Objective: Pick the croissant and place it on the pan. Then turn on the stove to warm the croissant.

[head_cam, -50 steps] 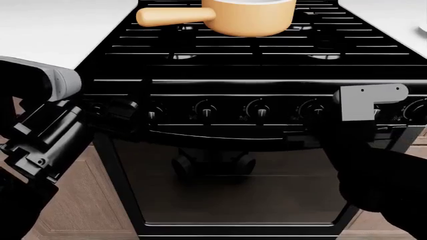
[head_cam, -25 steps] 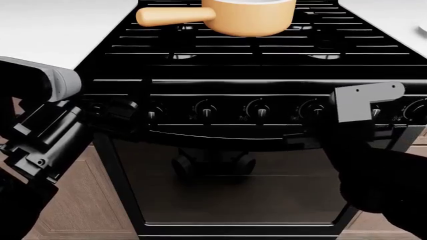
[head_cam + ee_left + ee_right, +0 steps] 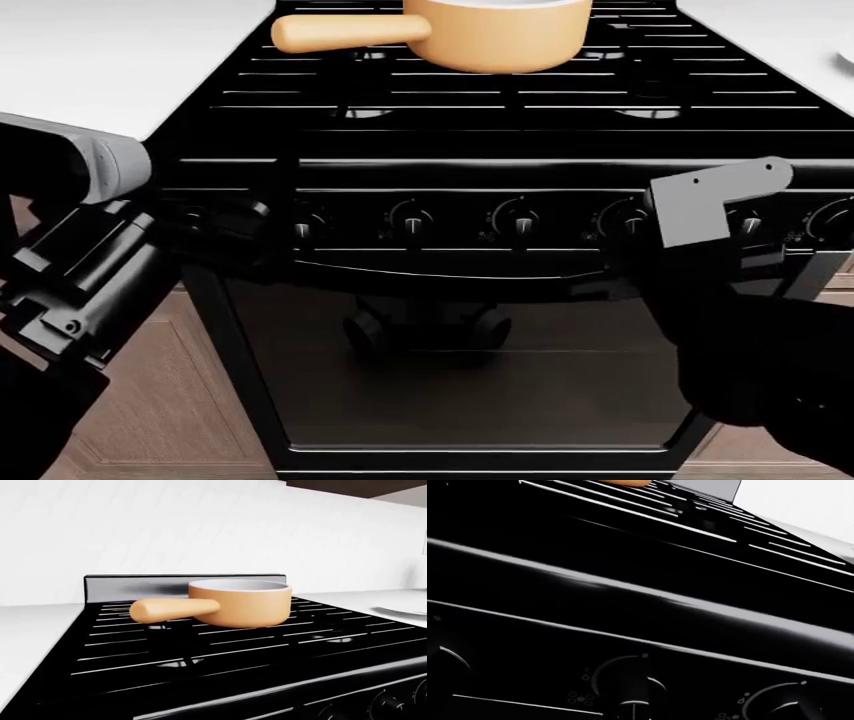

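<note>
Beside stove (image 3: 441,150) knobs (near front edge): right gripper (image 3: 627,262).

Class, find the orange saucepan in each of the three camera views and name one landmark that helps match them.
Left wrist view: the pan sits mid-frame on the grates.
Head view: top centre, cut by the edge.
Right wrist view: only an orange sliver at the top edge.
Shared landmark: the stove grates.

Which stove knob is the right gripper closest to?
The knob second from the right of the row on the stove; the right gripper sits just below it, the others lie farther left or right.
</note>
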You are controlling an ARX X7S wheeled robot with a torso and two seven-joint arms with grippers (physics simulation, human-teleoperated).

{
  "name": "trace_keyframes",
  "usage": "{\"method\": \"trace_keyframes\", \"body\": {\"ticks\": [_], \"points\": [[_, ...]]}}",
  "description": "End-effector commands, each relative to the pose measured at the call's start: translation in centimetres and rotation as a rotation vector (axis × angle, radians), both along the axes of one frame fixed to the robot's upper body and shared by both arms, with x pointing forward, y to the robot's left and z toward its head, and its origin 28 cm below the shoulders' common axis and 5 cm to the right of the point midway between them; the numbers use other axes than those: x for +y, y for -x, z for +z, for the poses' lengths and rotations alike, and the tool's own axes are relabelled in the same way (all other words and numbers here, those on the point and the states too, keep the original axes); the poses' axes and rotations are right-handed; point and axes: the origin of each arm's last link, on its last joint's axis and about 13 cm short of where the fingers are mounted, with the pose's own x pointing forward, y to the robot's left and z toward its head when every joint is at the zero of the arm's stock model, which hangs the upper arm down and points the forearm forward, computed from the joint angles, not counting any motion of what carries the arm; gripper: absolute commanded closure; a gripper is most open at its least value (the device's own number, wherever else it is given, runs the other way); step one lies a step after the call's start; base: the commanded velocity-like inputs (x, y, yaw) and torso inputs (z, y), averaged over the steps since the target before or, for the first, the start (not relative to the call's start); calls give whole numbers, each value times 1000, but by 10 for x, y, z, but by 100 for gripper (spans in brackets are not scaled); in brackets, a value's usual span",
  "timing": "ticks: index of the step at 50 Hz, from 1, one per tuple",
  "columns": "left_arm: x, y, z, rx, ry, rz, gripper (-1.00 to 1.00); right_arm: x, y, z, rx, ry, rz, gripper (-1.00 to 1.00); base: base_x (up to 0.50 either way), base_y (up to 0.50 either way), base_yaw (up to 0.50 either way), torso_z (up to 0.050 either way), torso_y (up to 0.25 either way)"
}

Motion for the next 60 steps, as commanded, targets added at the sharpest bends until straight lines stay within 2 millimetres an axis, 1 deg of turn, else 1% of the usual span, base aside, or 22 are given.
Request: {"method": "trace_keyframes", "body": {"ticks": [1,13,28,41,60], "points": [[0,2,1,-4,3,0,-100,9,5,4,-9,61,99,100,0,0,0,0,0],[1,1,1,-5,4,4,-100,9,7,6,-11,126,115,100,0,0,0,0,3],[1,1,0,-4,7,13,-100,6,5,8,-10,215,123,100,0,0,0,0,2],[0,0,1,-4,8,12,-100,5,6,12,-10,286,144,100,0,0,0,0,2],[0,1,3,-8,8,9,-100,6,7,15,-6,340,160,100,0,0,0,0,3]]}}
